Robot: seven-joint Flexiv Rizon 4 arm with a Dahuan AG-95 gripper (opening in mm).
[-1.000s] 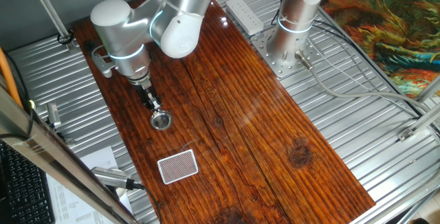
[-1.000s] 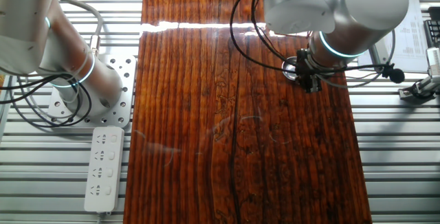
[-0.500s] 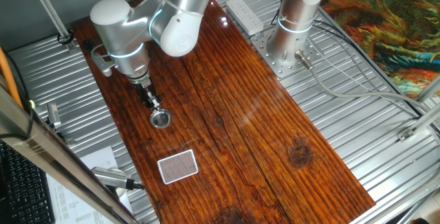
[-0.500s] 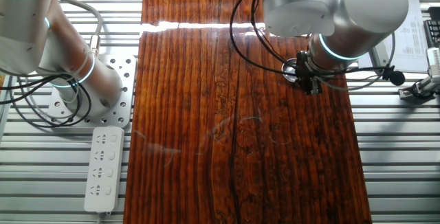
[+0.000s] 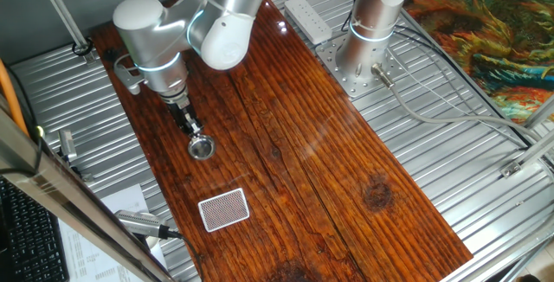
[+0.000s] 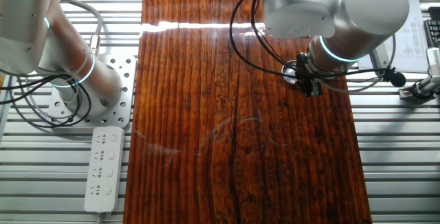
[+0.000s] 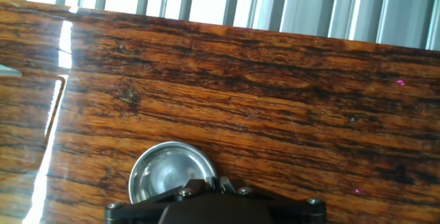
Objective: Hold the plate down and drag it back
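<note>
The plate (image 5: 202, 149) is a small round shiny silver dish on the wooden table (image 5: 286, 144), near its left edge. My gripper (image 5: 195, 134) points down, and its closed fingertips press on the plate's far rim. In the hand view the plate (image 7: 167, 172) lies at the bottom and the gripper (image 7: 218, 183) sits on its right rim, jaws together. In the other fixed view only part of the plate (image 6: 291, 68) shows beside the gripper (image 6: 311, 86), under the wrist.
A red-and-white patterned card (image 5: 224, 209) lies nearer the table's front. A white power strip (image 5: 307, 18) and a second arm's base (image 5: 363, 53) stand at the far right edge. Ribbed metal surrounds the table. A grey tool (image 5: 143, 223) lies off the left edge.
The gripper and the plate under it have slid a little way back along the table, away from the card. The card has not moved.
</note>
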